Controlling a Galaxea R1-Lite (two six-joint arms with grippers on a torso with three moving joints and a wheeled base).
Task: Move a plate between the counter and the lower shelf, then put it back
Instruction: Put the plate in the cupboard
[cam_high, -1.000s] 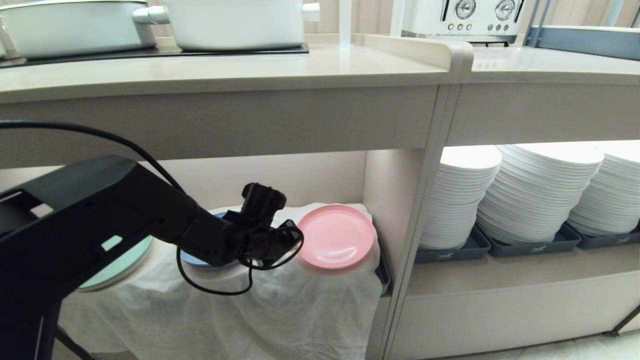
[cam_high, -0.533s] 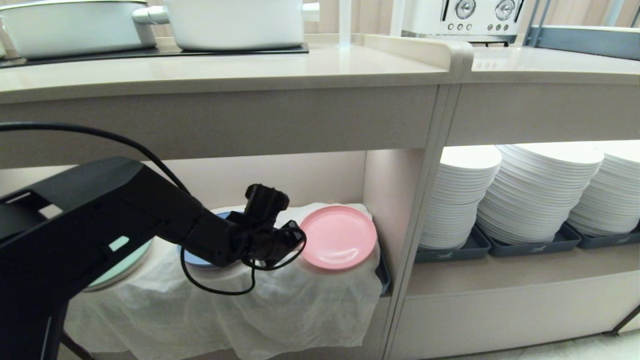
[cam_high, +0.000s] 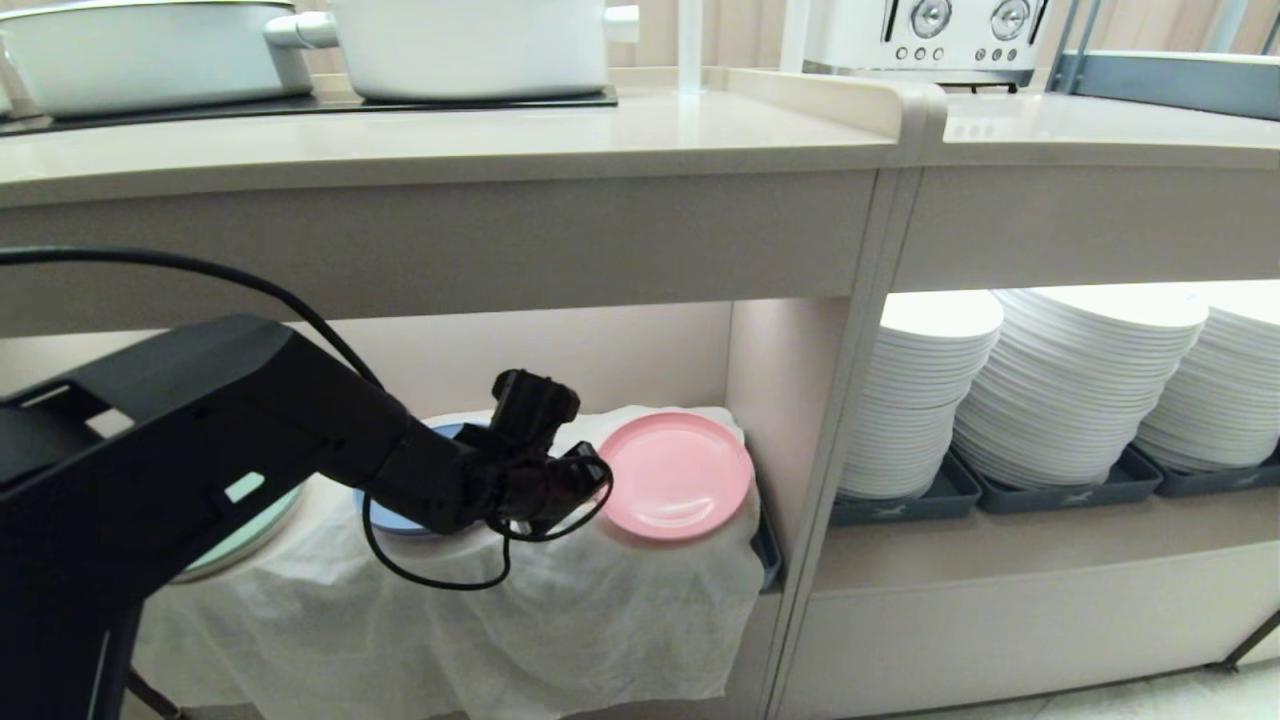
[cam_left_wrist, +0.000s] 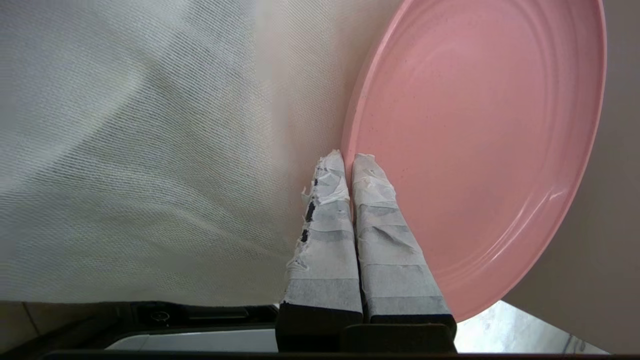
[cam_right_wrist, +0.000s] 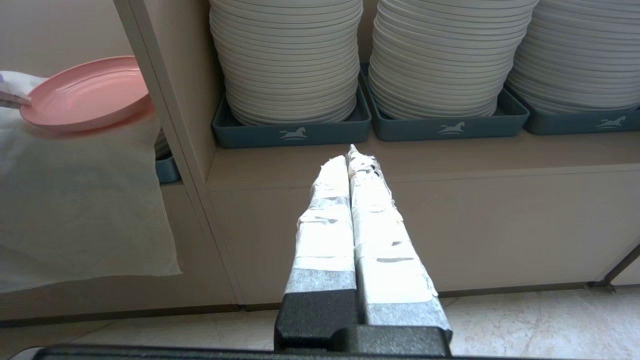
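The pink plate lies on the white cloth of the lower shelf, at the right end of the recess beside its side wall. My left gripper reaches in from the left and is shut on the plate's near-left rim. In the left wrist view its taped fingers straddle the rim of the plate, one inside and one outside. The counter runs above the recess. My right gripper hangs shut and empty in front of the neighbouring recess, with the plate off to its side.
A blue plate and a mint-green plate sit on the cloth behind my left arm. Stacks of white plates in grey trays fill the right recess. White pots stand on the hob and a toaster on the adjoining top.
My left arm and the plate have edged slightly to the right, and the cloth's hanging hem has drawn up a little. Over the last half second almost nothing moved.
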